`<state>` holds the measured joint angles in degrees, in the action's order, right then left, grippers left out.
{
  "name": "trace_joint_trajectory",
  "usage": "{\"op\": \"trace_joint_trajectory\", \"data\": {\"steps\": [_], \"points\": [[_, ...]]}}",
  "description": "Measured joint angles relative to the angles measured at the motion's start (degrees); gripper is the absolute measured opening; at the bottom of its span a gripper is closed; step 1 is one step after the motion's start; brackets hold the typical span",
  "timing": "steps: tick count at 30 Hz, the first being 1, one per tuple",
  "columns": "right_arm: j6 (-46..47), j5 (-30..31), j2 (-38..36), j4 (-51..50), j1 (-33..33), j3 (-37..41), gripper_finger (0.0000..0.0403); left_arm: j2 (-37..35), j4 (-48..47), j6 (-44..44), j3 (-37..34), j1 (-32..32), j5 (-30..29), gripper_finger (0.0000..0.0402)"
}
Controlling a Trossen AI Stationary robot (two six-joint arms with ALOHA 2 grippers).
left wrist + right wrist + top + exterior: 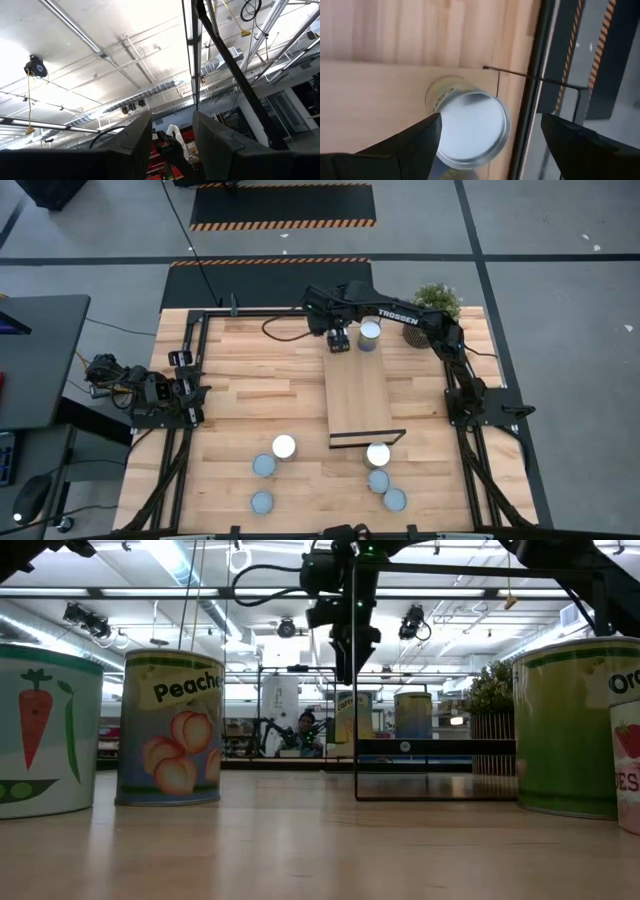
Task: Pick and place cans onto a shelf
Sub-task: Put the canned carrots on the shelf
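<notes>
The shelf (358, 395) is a long light-wood board on a thin black wire frame in the middle of the table. One can (370, 333) stands at its far end. A second can (470, 130), with a round silver top, stands beside it at the far left corner, and it also shows in the low view (352, 718). My right gripper (352, 665) hangs open just above this second can, fingers pointing down, one to each side, touching nothing. My left gripper (172, 150) is open and empty, parked at the table's left edge and pointing up.
Several more cans stand on the table near its front edge, a group left of the shelf's near end (270, 470) and a group at its near right (384, 480). A potted plant (437, 302) stands at the far right. Black frame rails (195, 370) run along the table's sides.
</notes>
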<state>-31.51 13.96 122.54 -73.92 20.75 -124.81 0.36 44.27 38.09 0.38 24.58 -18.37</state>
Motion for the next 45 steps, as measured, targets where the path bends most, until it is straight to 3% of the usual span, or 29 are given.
{"op": "trace_joint_trajectory", "data": {"steps": [8, 12, 17, 24, 32, 45], "points": [[-12.06, 4.78, 0.00, -4.86, -0.23, 0.00, 0.0349, 0.00, 0.00, 0.00, 0.00, -0.02, 0.00, 0.0149], [-12.59, 8.99, 0.00, -6.48, -1.89, 0.00, 0.0349, 0.00, 0.00, 0.00, 0.00, -0.01, 0.00, 0.0149], [-14.26, 7.47, 0.00, -7.34, -6.11, 0.02, 0.0355, 0.00, 0.02, 0.04, 0.00, -0.01, 0.00, 0.0149], [-25.60, 2.88, 0.01, -6.67, -9.21, 1.13, 0.0397, 0.00, 0.02, 0.02, 0.00, -0.02, 0.00, 0.0149], [-37.85, 2.01, 0.07, -1.28, -8.67, 4.78, 0.0380, 0.00, 0.02, 0.02, 0.00, -0.02, 0.00, 0.0149], [-43.52, 1.41, 0.09, 1.06, -3.11, 5.97, 0.0380, 0.00, 0.02, 0.02, 0.00, -0.01, 0.00, 0.0149]]}}
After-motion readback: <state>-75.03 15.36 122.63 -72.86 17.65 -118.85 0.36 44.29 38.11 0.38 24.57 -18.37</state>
